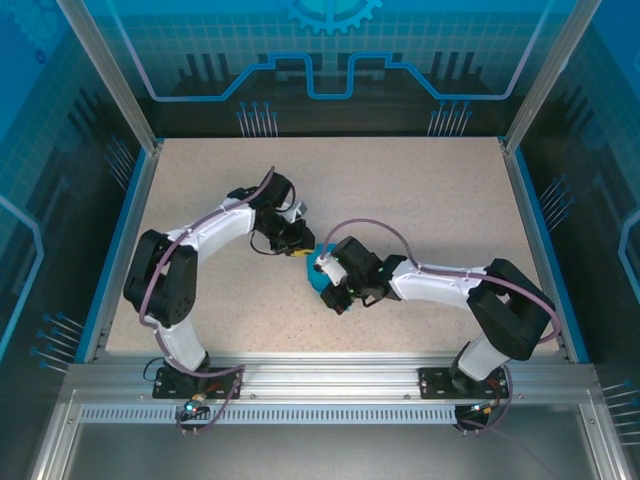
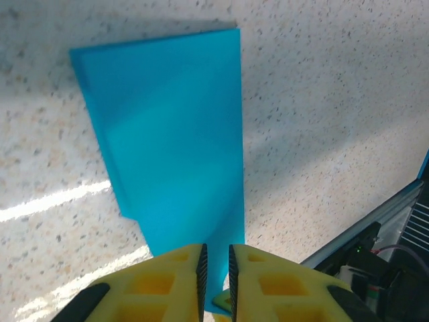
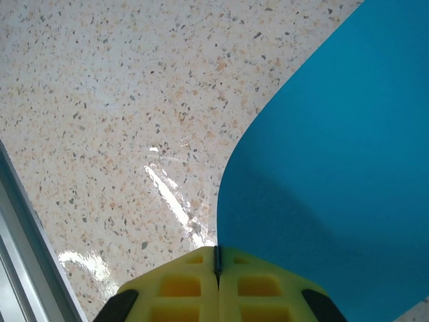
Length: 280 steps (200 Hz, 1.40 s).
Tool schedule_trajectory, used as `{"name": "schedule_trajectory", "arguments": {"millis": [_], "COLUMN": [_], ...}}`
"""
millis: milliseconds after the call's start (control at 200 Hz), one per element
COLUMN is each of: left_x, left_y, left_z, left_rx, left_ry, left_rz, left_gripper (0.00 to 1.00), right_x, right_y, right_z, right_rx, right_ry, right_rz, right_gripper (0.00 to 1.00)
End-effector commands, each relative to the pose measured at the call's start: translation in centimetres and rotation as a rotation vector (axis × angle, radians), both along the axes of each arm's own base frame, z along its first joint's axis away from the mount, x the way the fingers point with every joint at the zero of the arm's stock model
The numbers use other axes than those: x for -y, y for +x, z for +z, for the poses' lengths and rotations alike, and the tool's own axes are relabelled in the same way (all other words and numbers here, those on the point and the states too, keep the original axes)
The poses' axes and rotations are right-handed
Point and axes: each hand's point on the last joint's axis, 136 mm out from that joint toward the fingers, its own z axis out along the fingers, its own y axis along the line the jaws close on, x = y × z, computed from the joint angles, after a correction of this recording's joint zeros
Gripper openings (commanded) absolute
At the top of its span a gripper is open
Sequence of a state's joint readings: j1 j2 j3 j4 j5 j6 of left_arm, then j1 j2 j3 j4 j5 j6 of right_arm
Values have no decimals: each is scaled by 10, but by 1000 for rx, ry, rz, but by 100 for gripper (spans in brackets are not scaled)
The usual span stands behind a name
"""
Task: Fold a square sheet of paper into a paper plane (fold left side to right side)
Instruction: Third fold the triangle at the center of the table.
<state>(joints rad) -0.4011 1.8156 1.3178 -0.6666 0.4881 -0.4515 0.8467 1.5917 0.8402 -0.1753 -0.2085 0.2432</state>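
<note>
The square sheet of paper is teal-blue and only partly folded, lying mid-table between the two arms. In the left wrist view the paper shows layered edges. Its narrow end runs into the slim gap of my left gripper (image 2: pixel 215 248), whose yellow fingers (image 2: pixel 167 282) stand slightly apart. My left gripper (image 1: pixel 300 250) sits at the paper's far-left end. My right gripper (image 3: pixel 216 249) is shut on the curved edge of the paper (image 3: pixel 335 154), which lifts off the table there. In the top view my right gripper (image 1: pixel 333 297) is at the paper's near end.
The speckled table (image 1: pixel 420 200) has open room behind and to both sides of the arms. An aluminium rail (image 1: pixel 320 375) runs along the near edge and also shows as the rail (image 3: pixel 13 255) and the rail (image 2: pixel 375 221). Blue frame posts (image 1: pixel 530 230) border the sides.
</note>
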Motion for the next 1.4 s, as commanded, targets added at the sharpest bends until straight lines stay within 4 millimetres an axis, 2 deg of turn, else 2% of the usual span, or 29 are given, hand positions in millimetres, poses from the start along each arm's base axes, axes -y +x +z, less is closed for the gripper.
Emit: {"name": "schedule_trajectory", "arguments": {"millis": [0,155,275,530,750,755,800,1095,1396], "left_x": [23,41,48,44,38,38,38,38,37], "left_y": [6,12,13,5,-3,-4,-5,-11,-14], "left_z": [-16,-37,-50,-82,-101,-101,-104,-110,-114], "left_rx": [-13,-44,-64,-108,-137,-137,-141,-150,-156], "left_ry": [-18,-18,-9,68,109,111,117,134,142], "left_rz": [-98,-141,-159,-190,-203,-204,-206,-219,-221], "left_gripper": [17,15,14,13,11,11,10,10,10], "right_x": [-13,-13,-13,-6,6,3,1,16,23], "right_y": [6,8,11,15,20,24,29,45,49], "right_z": [8,5,5,2,-3,1,5,-3,-13], "right_rx": [-37,-47,-49,-42,-18,-9,6,37,32], "right_ry": [63,64,72,50,-2,7,8,-60,-87], "right_rz": [-9,-19,-27,-40,-51,-52,-55,-119,-149], "right_gripper": [0,0,0,0,0,0,0,1,1]}}
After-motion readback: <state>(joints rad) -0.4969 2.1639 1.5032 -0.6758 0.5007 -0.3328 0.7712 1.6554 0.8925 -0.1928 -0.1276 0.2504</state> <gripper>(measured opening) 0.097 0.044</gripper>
